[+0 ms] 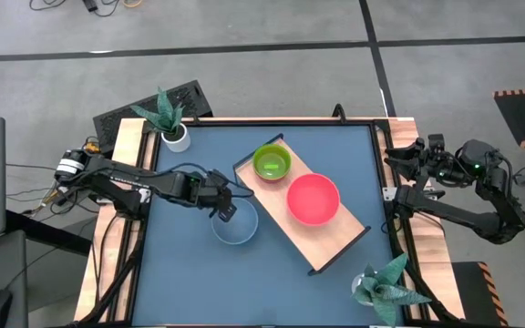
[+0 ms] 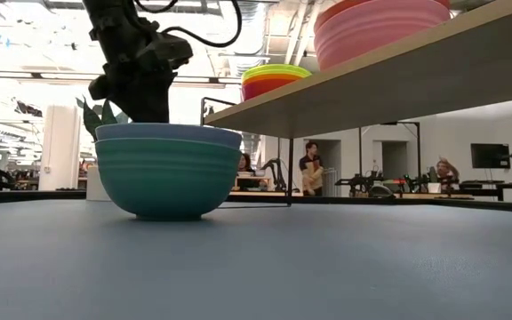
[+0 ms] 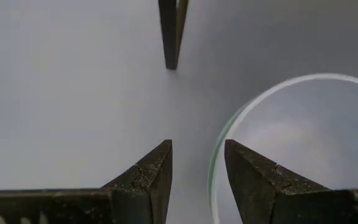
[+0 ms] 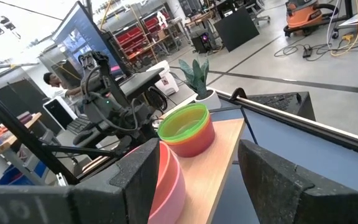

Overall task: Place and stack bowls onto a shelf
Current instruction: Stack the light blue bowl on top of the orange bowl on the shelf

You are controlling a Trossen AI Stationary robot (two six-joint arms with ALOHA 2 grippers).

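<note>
Left hand: positioned over the near rim of the blue bowl, fingers straddling that rim, one outside, one inside. The jaws stand partly spread; whether they already pinch the wall cannot be told. The low view shows the blue bowl nested in a teal bowl, both on the tabletop directly beneath the hand.

Just beyond the hand lies the shelf, carrying a green-topped stack and a pink stack.

Right hand: well apart at the tabletop's far edge, jaws spread, empty.

Risks, in my judgement:
- A thin rim grip may slip, tilting the bowl on lift.
- The nested pair may separate, dropping the teal bowl.
- The shelf edge is close; a low carry could strike it or the stacks.
</note>
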